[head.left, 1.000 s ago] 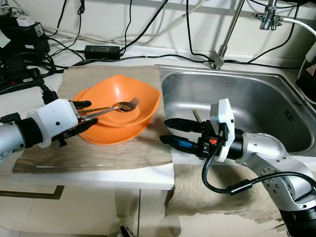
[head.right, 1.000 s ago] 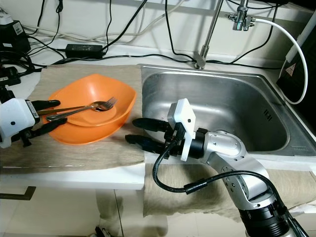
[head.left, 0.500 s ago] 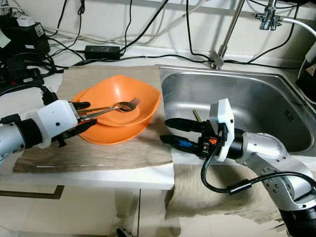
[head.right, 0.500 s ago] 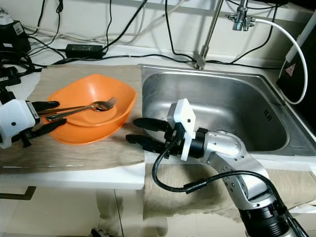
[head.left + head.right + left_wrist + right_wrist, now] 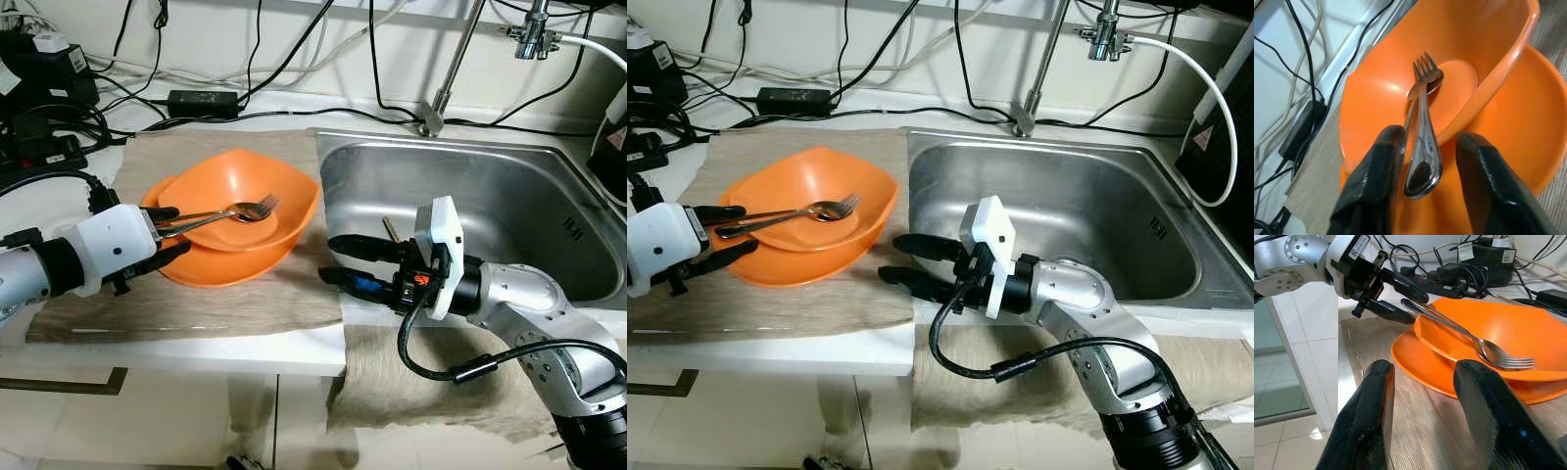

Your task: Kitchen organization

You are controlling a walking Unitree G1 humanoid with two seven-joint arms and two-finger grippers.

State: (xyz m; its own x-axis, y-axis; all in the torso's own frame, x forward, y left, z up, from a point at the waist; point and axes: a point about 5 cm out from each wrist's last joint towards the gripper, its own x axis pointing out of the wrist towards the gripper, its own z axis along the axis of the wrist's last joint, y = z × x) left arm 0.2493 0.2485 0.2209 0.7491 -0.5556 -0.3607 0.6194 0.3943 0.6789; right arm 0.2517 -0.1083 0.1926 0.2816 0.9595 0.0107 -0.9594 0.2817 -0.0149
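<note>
Although labels on the black boxes at the bench's back corner are too small to read, the count is plain: two stacked orange bowls (image 5: 235, 220) on a woven mat (image 5: 245, 299), holding one fork (image 5: 257, 207) and one spoon (image 5: 1422, 147). Left gripper (image 5: 168, 235) fingers spread around their handles, gripping neither. Right gripper (image 5: 343, 259) hovers open and empty beside the sink (image 5: 509, 196).

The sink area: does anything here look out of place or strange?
One small thing: a thin stick-like object lies alone in the steel sink. The fork and spoon rest in the orange bowl, handles over its rim.
</note>
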